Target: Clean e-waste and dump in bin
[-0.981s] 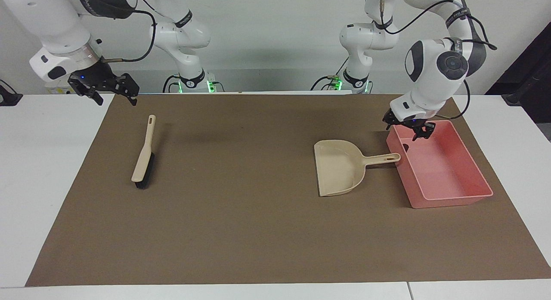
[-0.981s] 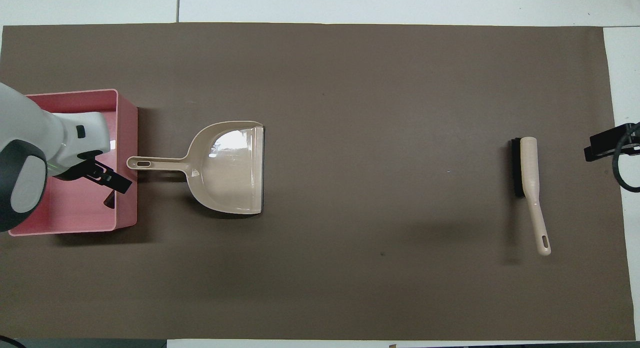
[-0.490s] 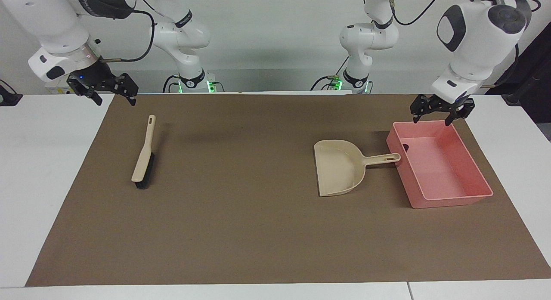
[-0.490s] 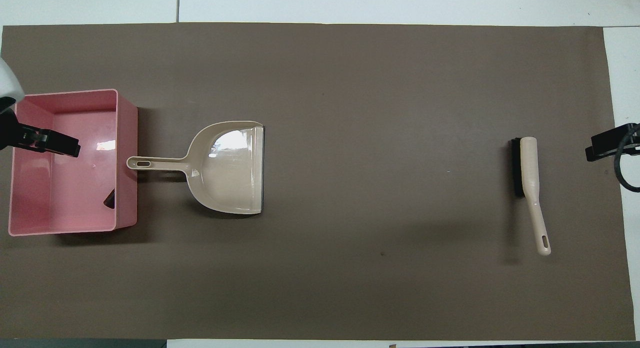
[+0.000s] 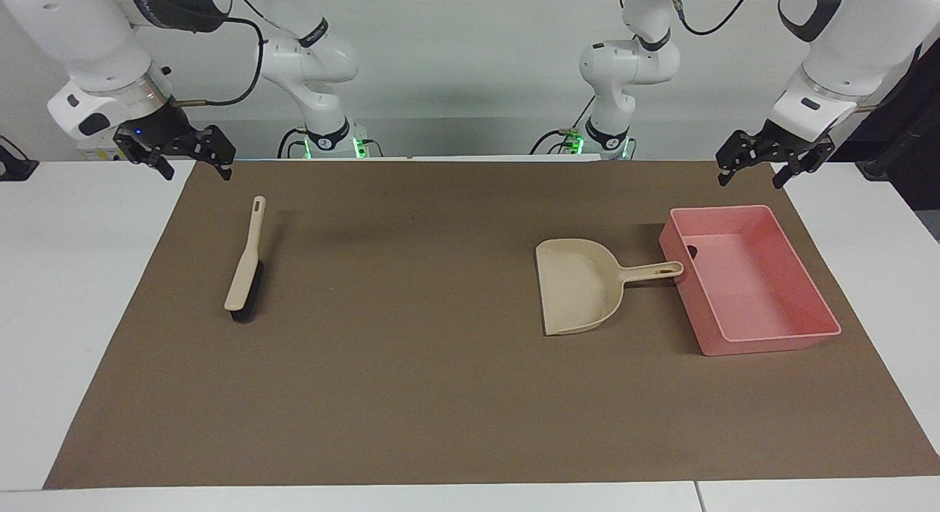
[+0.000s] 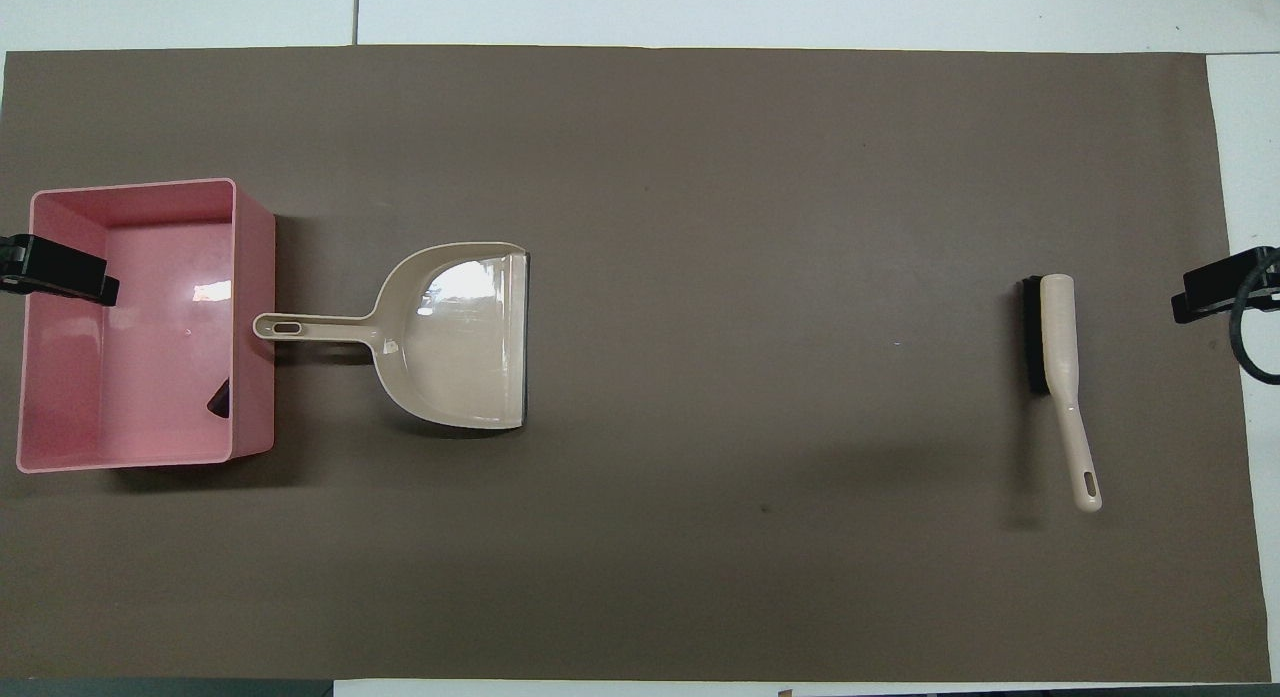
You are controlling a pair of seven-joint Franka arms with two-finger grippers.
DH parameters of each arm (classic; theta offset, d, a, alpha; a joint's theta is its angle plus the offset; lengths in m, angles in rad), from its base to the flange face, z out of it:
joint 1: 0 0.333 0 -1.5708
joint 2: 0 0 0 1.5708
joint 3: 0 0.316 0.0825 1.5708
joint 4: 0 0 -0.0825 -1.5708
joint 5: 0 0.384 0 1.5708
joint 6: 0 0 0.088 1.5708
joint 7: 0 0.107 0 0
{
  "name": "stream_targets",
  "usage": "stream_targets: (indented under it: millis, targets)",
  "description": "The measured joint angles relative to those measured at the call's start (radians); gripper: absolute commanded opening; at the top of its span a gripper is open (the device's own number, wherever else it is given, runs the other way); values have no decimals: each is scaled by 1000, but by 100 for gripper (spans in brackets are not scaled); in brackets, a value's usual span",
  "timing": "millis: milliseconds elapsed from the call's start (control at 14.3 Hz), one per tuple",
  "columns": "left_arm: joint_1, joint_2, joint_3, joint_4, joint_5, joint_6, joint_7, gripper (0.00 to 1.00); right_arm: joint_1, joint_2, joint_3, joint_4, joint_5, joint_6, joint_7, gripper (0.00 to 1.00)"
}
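The bin [image 5: 764, 334] sits on the brown mat [image 5: 411, 394] toward the left arm's end of the surface [image 5: 81, 291]. Inside it a dark triangular patch [image 6: 219, 397] shows low on the wall that faces the dustpan; whether that is a piece of e-waste or an opening in the wall cannot be told, and none of the tiny bits can be made out anywhere else.

Just beside the bin lies the beige dustpan [image 5: 576, 284], mouth turned away from the bin. The tip of its handle [image 5: 653, 271] reaches the bin's wall, and contact cannot be judged.

The left claw [image 5: 764, 165] hangs in the air high above the bin, clear of the rim. Its fingers [image 5: 731, 167] are spread wide and hold nothing.

Well apart from the bin, toward the right arm's end, a beige brush [image 5: 246, 266] with black bristles lies flat on the mat. The right claw [image 5: 192, 159] hangs high above the brush, waiting, fingers parted and empty.
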Motion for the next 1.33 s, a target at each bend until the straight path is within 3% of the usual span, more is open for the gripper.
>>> stream_targets:
  millis: [1331]
  targets:
    - [3,0,-4,-2,-20,-7,-25,98,0,0,0,0,0,0,0,99]
